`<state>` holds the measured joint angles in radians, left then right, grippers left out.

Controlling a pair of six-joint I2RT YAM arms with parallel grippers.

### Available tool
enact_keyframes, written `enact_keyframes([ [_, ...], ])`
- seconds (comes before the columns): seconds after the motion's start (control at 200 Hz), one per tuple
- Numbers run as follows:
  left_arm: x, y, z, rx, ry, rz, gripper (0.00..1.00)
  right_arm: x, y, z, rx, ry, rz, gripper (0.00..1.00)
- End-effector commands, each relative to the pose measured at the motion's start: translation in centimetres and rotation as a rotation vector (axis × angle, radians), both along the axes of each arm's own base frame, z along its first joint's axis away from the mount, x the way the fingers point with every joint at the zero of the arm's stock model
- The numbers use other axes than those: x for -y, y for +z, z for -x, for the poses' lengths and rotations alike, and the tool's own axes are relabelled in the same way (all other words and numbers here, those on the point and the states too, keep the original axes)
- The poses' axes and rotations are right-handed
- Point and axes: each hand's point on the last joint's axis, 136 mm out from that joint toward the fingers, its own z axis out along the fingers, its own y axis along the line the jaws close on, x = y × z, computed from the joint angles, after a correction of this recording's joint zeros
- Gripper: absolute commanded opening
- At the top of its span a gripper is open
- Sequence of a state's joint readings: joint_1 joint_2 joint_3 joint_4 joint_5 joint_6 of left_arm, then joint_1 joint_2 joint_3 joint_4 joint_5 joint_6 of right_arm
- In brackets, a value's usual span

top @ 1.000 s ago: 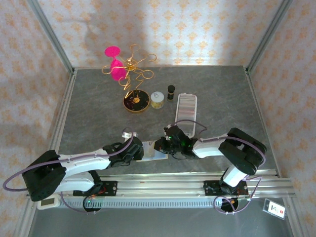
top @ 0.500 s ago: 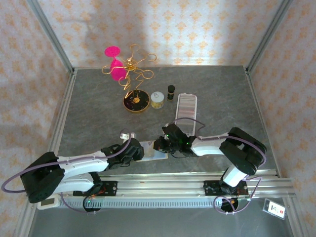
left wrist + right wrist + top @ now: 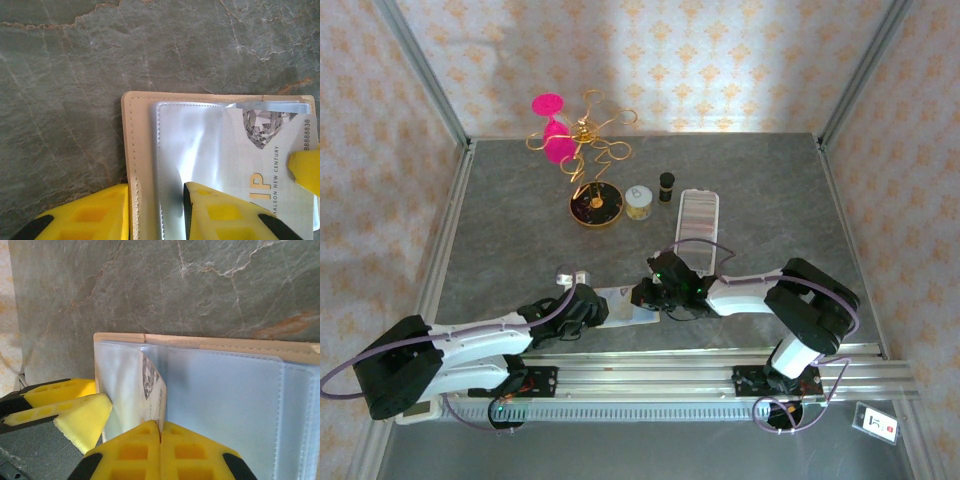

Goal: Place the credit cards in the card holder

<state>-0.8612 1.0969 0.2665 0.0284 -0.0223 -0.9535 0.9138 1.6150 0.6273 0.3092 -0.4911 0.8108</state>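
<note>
The cream card holder (image 3: 620, 303) lies open near the table's front edge, its clear sleeves facing up. My left gripper (image 3: 592, 305) is at its left side. In the left wrist view the left gripper (image 3: 156, 187) is part open across the holder's stitched edge (image 3: 137, 150), one finger outside it and one on the sleeve. My right gripper (image 3: 161, 430) is shut on a whitish credit card (image 3: 152, 380) with a diamond mark, held on edge at a sleeve's mouth. In the left wrist view that card (image 3: 265, 155) lies partly under the sleeve.
At the back stand a gold wire stand (image 3: 585, 150) with pink discs, a small jar (image 3: 638, 203), a dark bottle (image 3: 666, 185) and a long clear case (image 3: 698, 215). A metal rail (image 3: 670, 375) runs along the front edge just in front of the holder.
The left arm's elbow has dropped down and left while its gripper stayed at the holder's left edge. The right gripper with the card has stayed in place.
</note>
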Motion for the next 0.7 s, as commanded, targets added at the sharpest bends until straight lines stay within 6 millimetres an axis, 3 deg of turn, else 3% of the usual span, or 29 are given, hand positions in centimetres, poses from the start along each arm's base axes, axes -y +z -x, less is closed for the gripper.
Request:
enact_keyframes([
  [0.0,0.7,-0.2,0.1,-0.018,-0.01,0.045,0.3,-0.3,-0.9,1.1,-0.027,0.05,0.034,0.03],
  [0.345,1.0,-0.5,0.3,-0.022,-0.027,0.048,0.29,-1.5,-1.0,0.6,-0.023,0.075,0.045,0.06],
  [0.606,0.7,-0.5,0.3,-0.02,-0.022,0.049,0.29,-1.0,-0.7,0.1,0.004,0.065,0.108,0.28],
  [0.696,0.8,-0.4,0.3,-0.02,-0.022,0.052,0.29,-0.1,-0.5,-0.4,0.029,0.035,0.149,0.28],
])
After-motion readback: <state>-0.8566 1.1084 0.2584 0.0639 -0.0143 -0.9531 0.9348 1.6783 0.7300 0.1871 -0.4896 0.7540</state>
